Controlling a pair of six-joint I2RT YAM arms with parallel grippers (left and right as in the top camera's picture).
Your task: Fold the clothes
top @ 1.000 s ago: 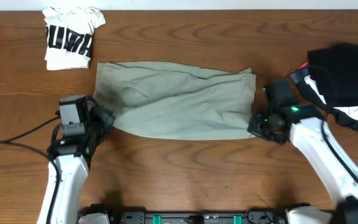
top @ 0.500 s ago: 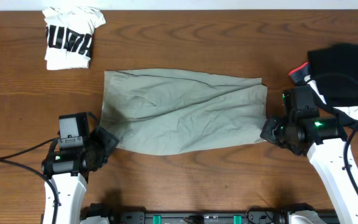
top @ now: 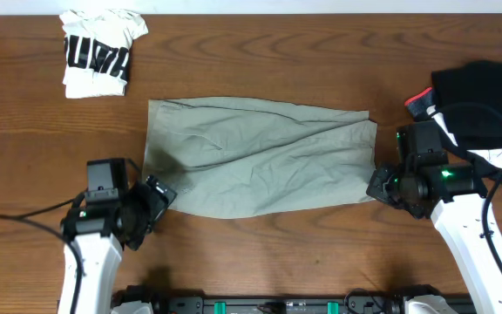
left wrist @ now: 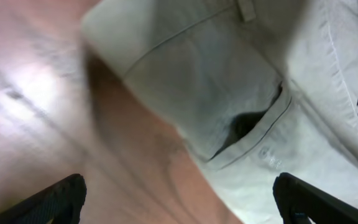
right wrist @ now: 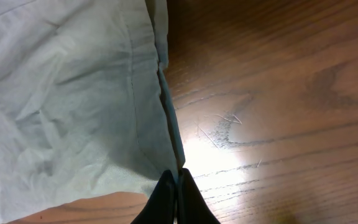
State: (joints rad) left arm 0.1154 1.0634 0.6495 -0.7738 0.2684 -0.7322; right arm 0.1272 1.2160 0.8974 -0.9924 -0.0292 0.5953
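Left jaws stand wide apart, released, nothing between them, hovering just off the near left corner of the pale khaki grey-green cotton shorts (top: 260,157). Right jaws are clenched tip to tip on what looks like the near right corner hem. Shorts lie spread lengthwise across the middle of the brown wooden desk (top: 260,52), wrinkled, with a dark gaping pocket mouth (left wrist: 247,124) under the left wrist camera.

Risks for you:
- Only one corner is pinned. If you pull or lift with the right alone, the cloth will likely skew or drag and the fold line goes crooked.
- Right pinch sits on the very edge of the hem, so a quick tug could slip it out.
- When you bring the left down, don't catch just the pocket flap or a single layer. That bunches the cloth.

Folded white printed tee (top: 98,52) sits at the far left of the desk, well apart, no issue. Black garment heap (top: 482,105) lies close behind the right arm (top: 464,235), and a wide swing back there could snag it.
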